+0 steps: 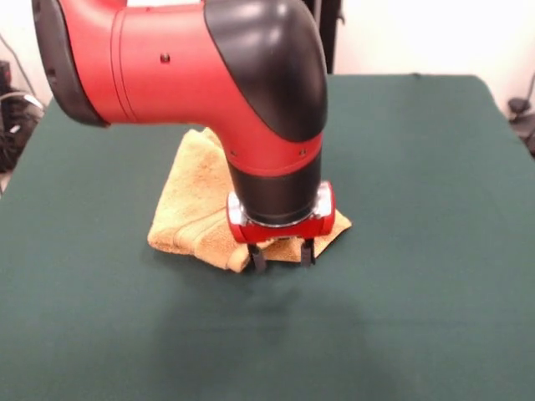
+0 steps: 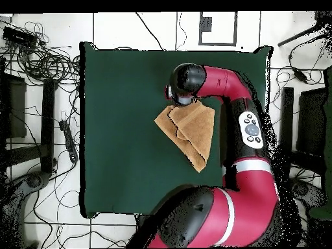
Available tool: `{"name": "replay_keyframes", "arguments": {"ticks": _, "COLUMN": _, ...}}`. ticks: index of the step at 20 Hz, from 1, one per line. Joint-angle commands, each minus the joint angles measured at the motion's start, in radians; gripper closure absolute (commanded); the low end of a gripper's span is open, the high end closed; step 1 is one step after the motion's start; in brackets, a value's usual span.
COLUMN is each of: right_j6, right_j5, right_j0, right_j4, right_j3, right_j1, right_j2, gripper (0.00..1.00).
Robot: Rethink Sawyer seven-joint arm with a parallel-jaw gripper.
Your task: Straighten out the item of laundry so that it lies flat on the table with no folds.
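- The orange-tan towel (image 1: 196,205) is seen lying on the green table (image 1: 418,251), folded over on itself in layers rather than spread flat.
- In the overhead view the towel (image 2: 191,133) is shown as a bunched, roughly triangular shape, placed toward the side of the table (image 2: 117,130) where the arm reaches in.
- The red and black arm (image 1: 209,75) is bent down over the towel's near corner in the front view.
- The gripper (image 1: 282,256) is held at the towel's front edge, its two dark fingers (image 1: 257,259) set apart, with their tips at the cloth's edge, close to the table.
- No cloth is pinched between the fingers.
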Motion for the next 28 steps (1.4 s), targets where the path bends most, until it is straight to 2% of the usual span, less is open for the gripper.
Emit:
{"name": "replay_keyframes", "arguments": {"ticks": 1, "right_j6": -0.045, "right_j5": 0.193, "right_j0": 0.023, "right_j4": 0.025, "right_j3": -0.032, "right_j1": -0.038, "right_j2": 0.017, "gripper": 0.00}}
{"name": "replay_keyframes", "arguments": {"ticks": 7, "right_j6": -0.070, "right_j5": 0.238, "right_j0": 0.014, "right_j4": 0.021, "right_j3": -0.086, "right_j1": -0.012, "right_j2": 0.037, "gripper": 0.00}}
{"name": "replay_keyframes", "arguments": {"ticks": 15, "right_j6": -0.130, "right_j5": 0.063, "right_j0": -0.034, "right_j4": 0.001, "right_j3": -0.017, "right_j1": 0.045, "right_j2": 0.058, "gripper": 0.00}}
{"name": "replay_keyframes", "arguments": {"ticks": 22, "right_j6": -0.058, "right_j5": -0.013, "right_j0": -0.013, "right_j4": -0.010, "right_j3": -0.006, "right_j1": 0.079, "right_j2": 0.048, "gripper": 0.00}}
{"name": "replay_keyframes", "arguments": {"ticks": 25, "right_j6": 0.000, "right_j5": -0.065, "right_j0": 0.005, "right_j4": -0.017, "right_j3": 0.043, "right_j1": 0.054, "right_j2": 0.029, "gripper": 0.00}}
{"name": "replay_keyframes", "arguments": {"ticks": 28, "right_j6": 0.046, "right_j5": -0.046, "right_j0": 0.031, "right_j4": -0.017, "right_j3": 0.054, "right_j1": 0.031, "right_j2": 0.005, "gripper": 0.00}}
